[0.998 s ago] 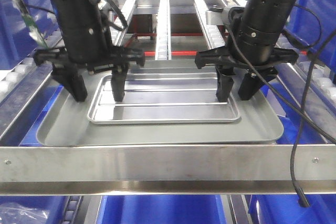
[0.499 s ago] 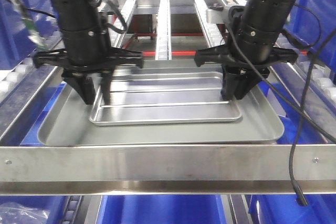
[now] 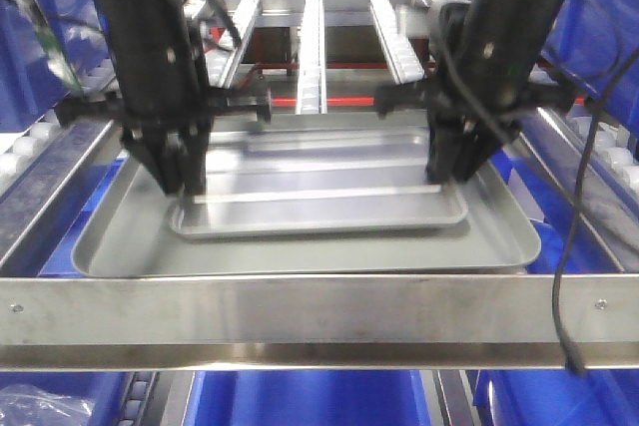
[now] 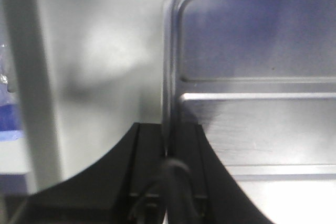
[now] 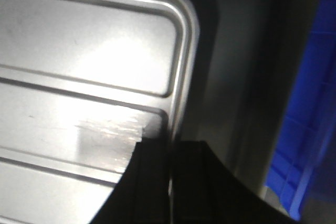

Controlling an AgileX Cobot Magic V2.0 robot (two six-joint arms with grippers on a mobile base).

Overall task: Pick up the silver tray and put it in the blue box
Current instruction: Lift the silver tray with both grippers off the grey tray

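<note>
Left pincer [image 3: 186, 185], right pincer [image 3: 449, 172] pinch silver tray [image 3: 319, 209], blurred.

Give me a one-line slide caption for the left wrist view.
Left gripper, jaws clamped on the silver tray at its short rim, with the dull grey tray beneath.

The front view sits low before the metal rail [image 3: 319, 311] crossing the lower frame, facing slightly down at the silver tray [image 3: 319, 212] mid-frame, at middle distance; the left wrist view looks straight down, very near, past the left gripper [image 4: 167, 129] at bottom centre onto the tray's left rim; the right wrist view, past the right gripper [image 5: 170, 148], onto its right rim; all three share that tray.
</note>
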